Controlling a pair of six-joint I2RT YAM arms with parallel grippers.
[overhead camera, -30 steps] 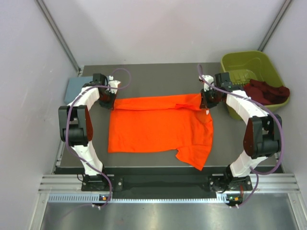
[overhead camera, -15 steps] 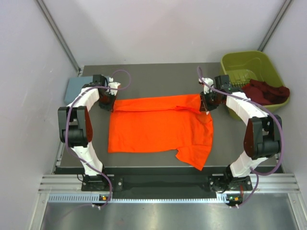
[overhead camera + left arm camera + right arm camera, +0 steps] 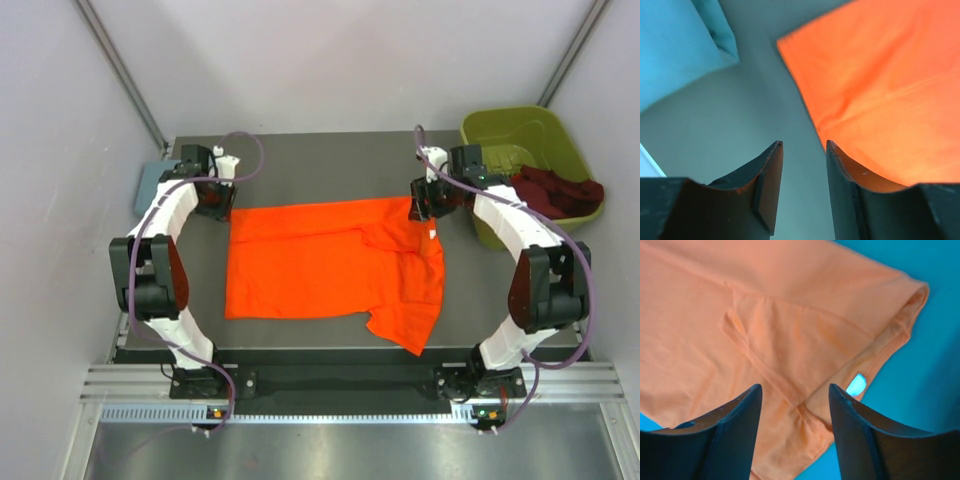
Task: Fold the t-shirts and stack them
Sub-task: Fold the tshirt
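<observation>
Change since a second ago: both grippers had let go of the far edge of the orange shirt (image 3: 320, 265) and pulled back from it, and that edge lay slack on the table (image 3: 330, 160).
Left gripper (image 3: 803, 150): fingers spread, nothing between them. The shirt's far left corner lay just ahead and to the right of the fingertips, apart from them.
Right gripper (image 3: 795, 390): fingers spread and empty, hovering over the shirt's far right corner. A creased flap of cloth and a small white tag (image 3: 856, 384) lay just beyond the fingertips.
Orange shirt: spread on the table between the two grippers and reaching back toward the arm bases. Its near right part bulged out in a rumpled flap, well behind the right gripper.
Other shirts: the grey-blue shirt (image 3: 675, 45) lay ahead and to the left of the left gripper. The maroon shirt (image 3: 555, 190) hung in the green bin (image 3: 515, 125), outboard of the right gripper.
Step in hand: probably the end of spreading, with a fresh grasp for the first fold to come.
How to do it well: both grippers should come down on matching corners together and pinch the hem only. The rumpled flap on the right would want flattening first, or the fold would likely trap the crease. The left fingers should stay clear of the grey-blue shirt.
</observation>
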